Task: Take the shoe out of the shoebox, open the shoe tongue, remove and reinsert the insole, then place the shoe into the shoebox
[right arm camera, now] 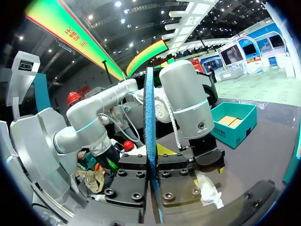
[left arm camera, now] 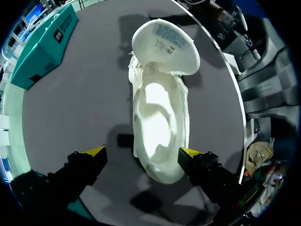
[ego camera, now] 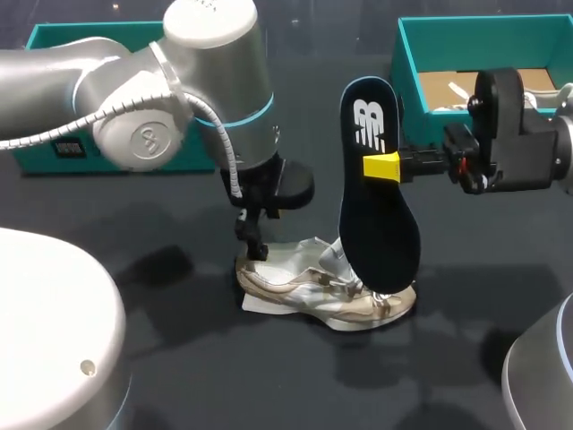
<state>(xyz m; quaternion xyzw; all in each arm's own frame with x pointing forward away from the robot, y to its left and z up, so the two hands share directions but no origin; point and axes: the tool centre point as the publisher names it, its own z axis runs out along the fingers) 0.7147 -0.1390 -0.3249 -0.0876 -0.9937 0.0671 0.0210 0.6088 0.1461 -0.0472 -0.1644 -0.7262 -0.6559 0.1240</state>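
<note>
The pale shoe (ego camera: 313, 291) sits on the dark worktop (ego camera: 134, 237) with the left claw (left arm camera: 142, 153) spread open astride its heel end, while the right claw (ego camera: 382, 166) is clamped on the dark blue insole (ego camera: 376, 206), held upright, lower end well above the shoe, teal shoebox (ego camera: 407, 63) behind

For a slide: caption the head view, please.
Right gripper holds the dark blue foam insole upright over the worn white sneaker.

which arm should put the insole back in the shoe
Right. The right gripper is shut on the insole, held upright with its lower end well above the shoe. The left gripper is open astride the heel, holding nothing.
</note>
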